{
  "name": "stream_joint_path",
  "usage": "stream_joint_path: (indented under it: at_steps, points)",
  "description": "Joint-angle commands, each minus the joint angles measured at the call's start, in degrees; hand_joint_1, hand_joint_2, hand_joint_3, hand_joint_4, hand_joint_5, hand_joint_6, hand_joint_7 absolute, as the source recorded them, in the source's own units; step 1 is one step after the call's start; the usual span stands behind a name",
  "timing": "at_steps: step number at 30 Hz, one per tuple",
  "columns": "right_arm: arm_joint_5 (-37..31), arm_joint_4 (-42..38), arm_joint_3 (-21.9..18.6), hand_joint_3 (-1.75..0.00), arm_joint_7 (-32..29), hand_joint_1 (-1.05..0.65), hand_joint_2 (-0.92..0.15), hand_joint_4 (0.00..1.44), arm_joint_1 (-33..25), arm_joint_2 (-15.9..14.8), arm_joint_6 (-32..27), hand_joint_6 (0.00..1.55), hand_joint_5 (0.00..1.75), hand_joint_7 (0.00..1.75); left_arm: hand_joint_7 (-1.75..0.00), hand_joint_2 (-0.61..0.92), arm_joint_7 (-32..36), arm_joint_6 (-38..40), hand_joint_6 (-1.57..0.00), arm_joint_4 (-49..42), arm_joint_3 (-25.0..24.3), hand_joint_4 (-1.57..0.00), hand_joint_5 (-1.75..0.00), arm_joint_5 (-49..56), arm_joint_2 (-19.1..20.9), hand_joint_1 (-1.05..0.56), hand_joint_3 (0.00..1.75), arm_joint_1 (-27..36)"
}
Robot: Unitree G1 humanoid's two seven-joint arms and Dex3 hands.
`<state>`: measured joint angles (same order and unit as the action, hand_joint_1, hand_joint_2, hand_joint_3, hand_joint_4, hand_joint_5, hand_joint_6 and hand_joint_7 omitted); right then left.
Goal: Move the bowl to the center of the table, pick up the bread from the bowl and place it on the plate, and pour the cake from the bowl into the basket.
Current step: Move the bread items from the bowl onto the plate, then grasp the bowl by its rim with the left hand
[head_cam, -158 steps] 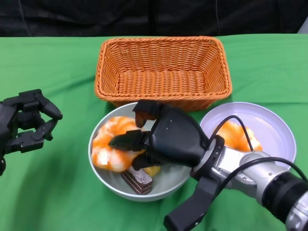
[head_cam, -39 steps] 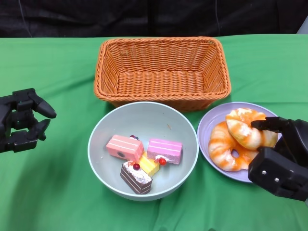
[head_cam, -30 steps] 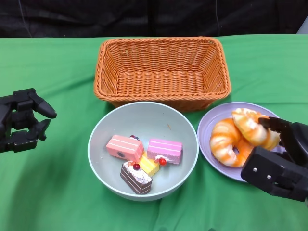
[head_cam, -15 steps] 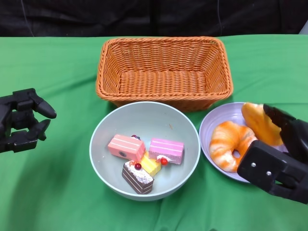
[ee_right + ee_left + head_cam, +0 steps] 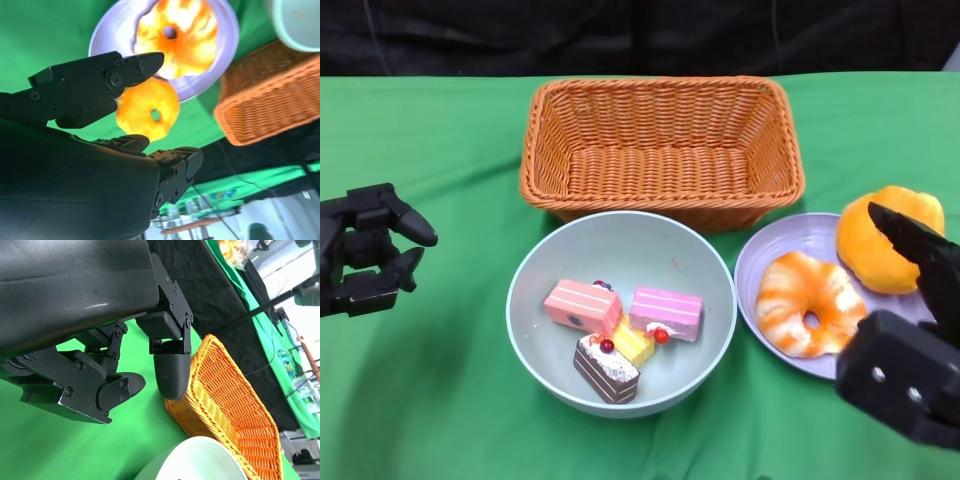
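Observation:
A pale green bowl (image 5: 620, 250) stands mid-table, holding a pink cake (image 5: 582, 305), a second pink cake (image 5: 665, 312) and a chocolate cake (image 5: 605, 368). To its right, a lilac plate (image 5: 790, 235) carries a ring-shaped bread (image 5: 808, 300). A second bread (image 5: 870, 260) lies at the plate's far right rim. My right hand (image 5: 910, 380) is low at the right, fingers apart, one finger crossing over that bread. The right wrist view shows this bread (image 5: 148, 115) between the spread fingers (image 5: 100, 85). My left hand (image 5: 370, 260) hovers at the left, holding nothing.
An orange wicker basket (image 5: 660, 85) with nothing in it stands right behind the bowl, nearly touching it. Green cloth covers the table, with bare cloth around my left hand. In the left wrist view the basket (image 5: 230, 400) is beyond the fingers.
The bread was carried from the bowl to the plate. In the last second it tipped over from against the ring bread to the plate's right rim as my right fingers spread and the hand dropped back.

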<state>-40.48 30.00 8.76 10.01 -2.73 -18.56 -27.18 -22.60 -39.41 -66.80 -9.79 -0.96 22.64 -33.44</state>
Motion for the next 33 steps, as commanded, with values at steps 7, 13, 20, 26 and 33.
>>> stream_joint_path:
  at_steps: [7,13,20,26,33]
  points:
    - [3.31,6.65,-4.24,-0.03,2.35,-0.32,-0.92,0.42,-4.71,1.41,-0.67,0.27,0.07,0.02,-1.32,0.71,-0.13,-0.22,-0.73,-0.20,-0.17,-0.75,-1.55,-0.30,1.16,0.06,0.78,-0.50]
    - [16.36,1.57,-9.40,-0.06,-7.24,-0.16,-0.92,0.72,-5.63,8.87,13.83,0.61,0.19,0.13,-1.31,0.70,0.89,-0.30,-0.73,-0.10,0.39,-0.75,-1.55,0.61,1.36,0.04,0.76,-0.53]
    - [19.00,-1.57,-10.40,-0.07,-9.52,-0.12,-0.92,0.82,-5.99,9.13,20.58,0.72,0.21,0.15,-1.30,0.70,1.23,-0.35,-0.74,-0.07,0.48,-0.76,-1.54,0.87,1.38,0.03,0.75,-0.52]
    - [35.40,-12.98,-10.94,-0.84,-7.24,-0.09,-0.66,0.84,-7.32,13.14,41.06,0.82,1.40,1.11,-0.29,0.91,-4.93,-6.84,-0.90,4.46,1.00,-0.78,-0.77,-1.20,-0.28,-0.12,0.10,1.79]
    - [37.55,-14.96,-10.46,-0.84,-5.49,-0.04,-0.68,0.79,-7.94,13.21,43.32,0.77,1.47,1.20,-0.01,0.92,-12.56,-11.40,-0.67,10.11,4.54,-0.63,-0.27,-0.61,1.36,-0.39,0.07,3.86]
